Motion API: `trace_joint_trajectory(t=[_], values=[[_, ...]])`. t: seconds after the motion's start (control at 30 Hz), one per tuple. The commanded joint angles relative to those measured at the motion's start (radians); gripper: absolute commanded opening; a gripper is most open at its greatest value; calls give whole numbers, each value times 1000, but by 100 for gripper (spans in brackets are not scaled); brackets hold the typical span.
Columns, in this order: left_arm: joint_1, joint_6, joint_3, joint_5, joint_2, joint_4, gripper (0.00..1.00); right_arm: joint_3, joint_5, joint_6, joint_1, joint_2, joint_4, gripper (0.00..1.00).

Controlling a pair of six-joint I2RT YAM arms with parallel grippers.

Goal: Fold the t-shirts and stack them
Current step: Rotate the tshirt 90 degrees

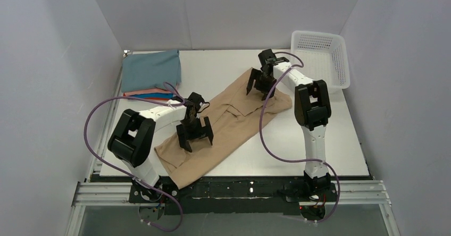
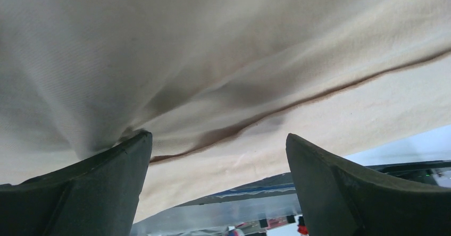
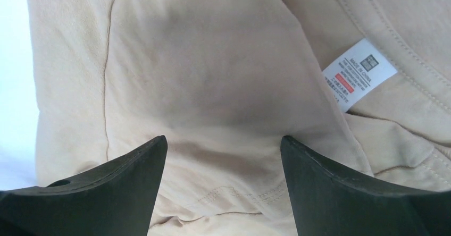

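Observation:
A tan-beige t-shirt point(image 1: 228, 124) lies folded lengthwise, diagonal across the table from near left to far right. My left gripper point(image 1: 194, 136) is open, fingertips down on its near part; the left wrist view shows the cloth point(image 2: 223, 60) and a fold edge between the spread fingers point(image 2: 95, 193). My right gripper point(image 1: 259, 84) is open over the collar end; the right wrist view shows the cloth point(image 3: 213, 76) and the white neck label point(image 3: 359, 74). A stack of folded shirts sits at the far left: dusty grey-blue point(image 1: 151, 70) on top, salmon point(image 1: 146, 92) and bright blue point(image 1: 154, 96) edges below.
A white plastic lattice basket point(image 1: 322, 55) stands at the far right corner. White walls close in the table on three sides. The shirt's near end hangs over the table's front edge point(image 1: 181, 175). Purple cables loop from both arms.

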Motion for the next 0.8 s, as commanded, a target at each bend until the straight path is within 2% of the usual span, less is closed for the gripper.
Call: trace_joint_trajectory(t=[0.0, 0.17, 0.3, 0.47, 0.63, 0.77], values=[[-26, -103, 29, 56, 66, -20, 98, 187, -87, -44, -9, 129, -3, 86], [-67, -121, 101, 117, 143, 11, 98, 368, -212, -8, -9, 274, -14, 86], [-108, -116, 142, 118, 191, 13, 98, 554, -233, 14, -19, 384, -32, 86], [-135, -160, 205, 174, 265, 46, 98, 586, -368, 165, -55, 435, 162, 87], [-164, -205, 284, 206, 324, 91, 98, 723, -383, 206, -62, 520, 228, 87], [-186, -242, 346, 230, 380, 135, 98, 727, -378, 218, -64, 542, 312, 87]])
